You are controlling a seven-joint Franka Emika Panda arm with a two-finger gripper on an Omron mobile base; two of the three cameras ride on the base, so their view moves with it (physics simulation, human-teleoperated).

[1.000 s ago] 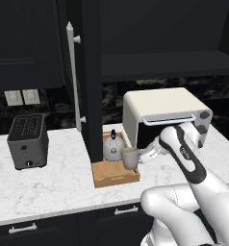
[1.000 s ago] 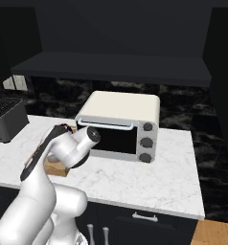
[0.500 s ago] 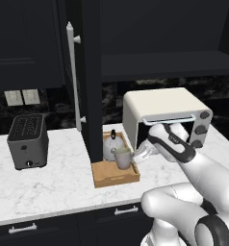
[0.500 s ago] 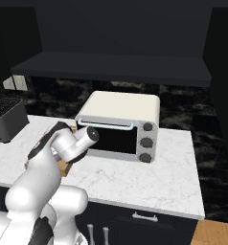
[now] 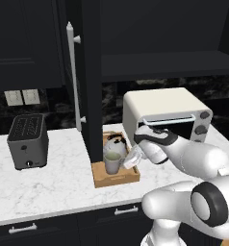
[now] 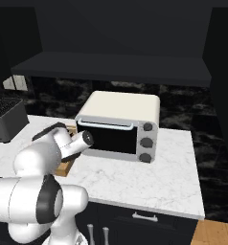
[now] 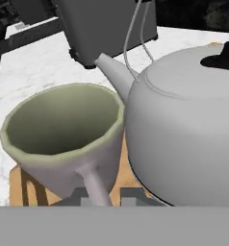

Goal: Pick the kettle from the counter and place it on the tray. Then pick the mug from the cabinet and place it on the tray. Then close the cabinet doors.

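We see the mug (image 5: pixel 112 161) slightly tilted over the wooden tray (image 5: pixel 117 177), just beside the kettle (image 5: pixel 114 145), which sits on the same tray at the mug's 12 o'clock in the left base view. In the hand view the kettle's spout rises just beyond the mug's rim. Our gripper (image 5: pixel 129 161) is at the mug's 3 o'clock; its fingers stand narrow, and we cannot tell whether they grip the mug's handle. The tray rests on the marble desk (image 5: pixel 54 187), between the toaster (image 5: pixel 28 141) and the toaster oven (image 5: pixel 167 117). One cabinet door (image 5: pixel 82 77) stands open above the tray.
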